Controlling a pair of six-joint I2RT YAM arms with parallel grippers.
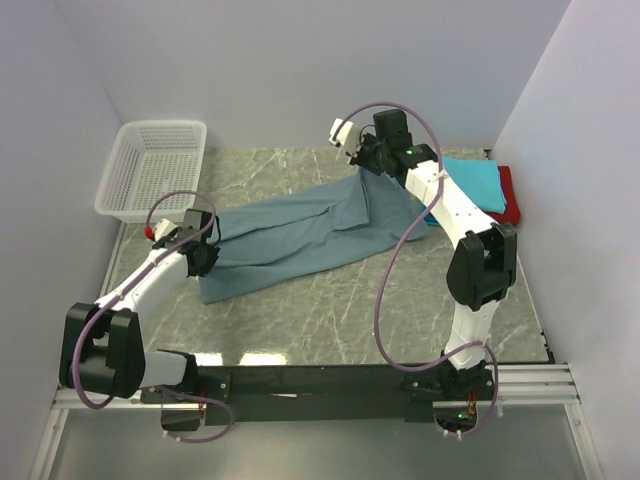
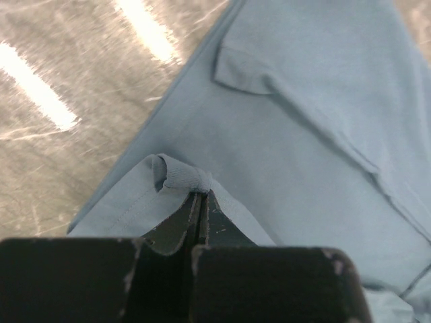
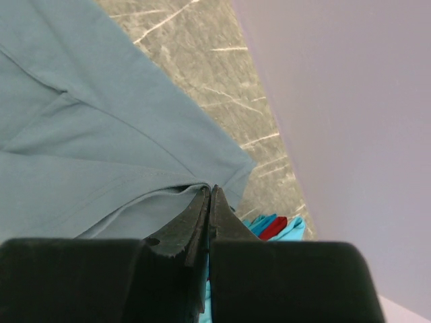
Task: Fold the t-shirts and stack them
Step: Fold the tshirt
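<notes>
Cloth sits between the fingers of the left end effector (image 2: 200, 195), which are pressed together with almost no gap. They pinch a small bunched fold at the hem of the tee (image 1: 290, 235). From this fold the grey-blue cloth spreads away over the desk (image 1: 330, 310), mostly flat, with one sleeve lying further up in the left wrist view.

The right end effector (image 3: 211, 192) is closed in the same way, its fingers meeting on the edge of the tee near a corner. The cloth runs off to the left of these fingers with some long soft creases.

Seen from above, the tee is stretched in a slanted band across the middle of the desk. Its near-left end is at the left end effector and its far-right end is at the right one. It is narrow and partly doubled over along its length (whether any part is lifted off the desk I cannot tell).

At the far right, close to the side wall, a folded turquoise shirt (image 1: 470, 178) lies on a red shirt (image 1: 507, 195). The right arm crosses in front of this stack, so I cannot tell if the tee touches it. A white basket (image 1: 155, 165) stands in the far-left corner, apart from the tee.
</notes>
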